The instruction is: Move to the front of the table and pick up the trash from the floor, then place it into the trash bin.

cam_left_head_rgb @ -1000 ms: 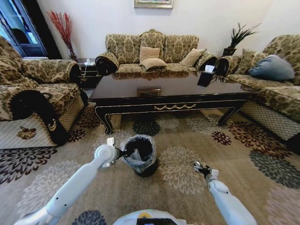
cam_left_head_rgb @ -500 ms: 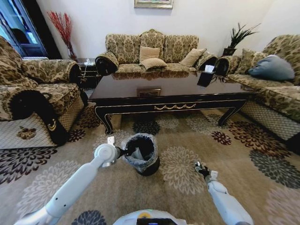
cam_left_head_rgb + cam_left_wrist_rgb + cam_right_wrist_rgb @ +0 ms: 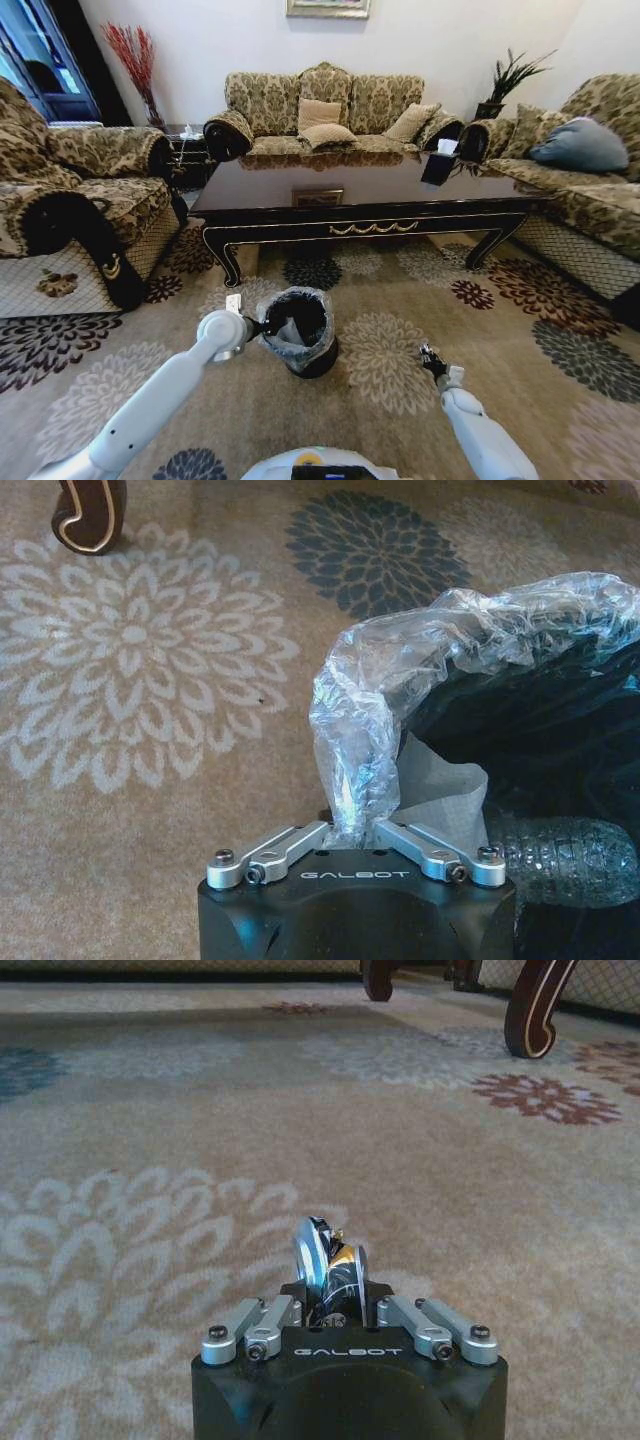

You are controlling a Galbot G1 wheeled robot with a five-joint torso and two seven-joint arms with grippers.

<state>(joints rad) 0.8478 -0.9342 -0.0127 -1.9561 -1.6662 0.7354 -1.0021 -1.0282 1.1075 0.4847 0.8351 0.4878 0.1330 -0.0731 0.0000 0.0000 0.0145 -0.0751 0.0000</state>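
Black and bucket-like, the trash bin (image 3: 300, 335) is standing on the patterned carpet (image 3: 400, 290) just in front of the table (image 3: 365, 200), its greyish liner (image 3: 400, 670) folding over the rim; the left gripper (image 3: 268, 325) is sitting at the bin's near-left rim, its fingers closing tight on a pinch of that liner, as the left wrist view is showing; crumpled white paper (image 3: 435, 790) is lying inside the bin just past that pinch, beside a clear ribbed plastic piece (image 3: 560, 860), so some trash is seemingly already binned; the right gripper (image 3: 431, 362) is hovering low over the carpet, well to the right of the bin, its fingers clamping a small silvery round scrap (image 3: 330, 1265); judging by this, the pick-up is done for that bit, and carrying it across to the bin and dropping it in is what is remaining; whether more scraps are lying elsewhere on the floor cannot be told.
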